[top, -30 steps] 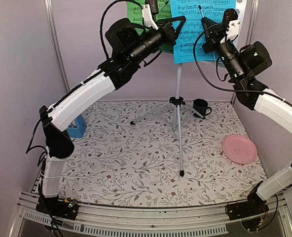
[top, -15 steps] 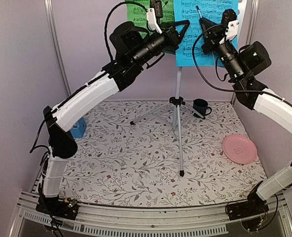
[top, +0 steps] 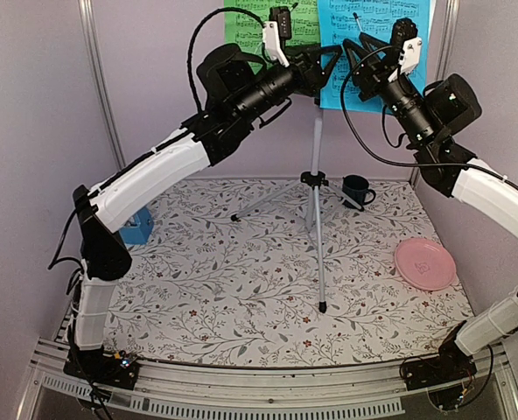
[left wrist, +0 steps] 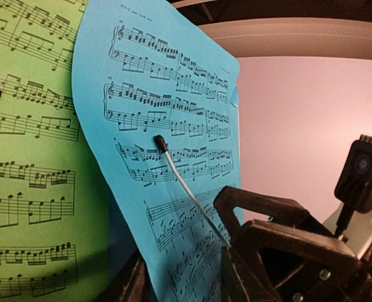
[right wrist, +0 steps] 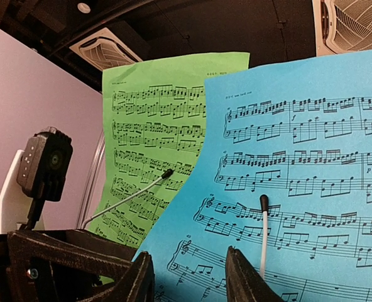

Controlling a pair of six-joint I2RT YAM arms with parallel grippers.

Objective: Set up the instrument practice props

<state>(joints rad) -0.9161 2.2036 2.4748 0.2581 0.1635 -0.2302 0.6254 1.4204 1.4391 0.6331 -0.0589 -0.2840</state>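
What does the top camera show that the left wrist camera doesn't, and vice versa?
Only the top view: the music stand's tripod legs, the dark blue mug, the pink plate and the floral table. Only the left wrist view: the ceiling, plus a clear look at the wire page holder across the blue sheet. Both: the green sheet and the blue sheet.
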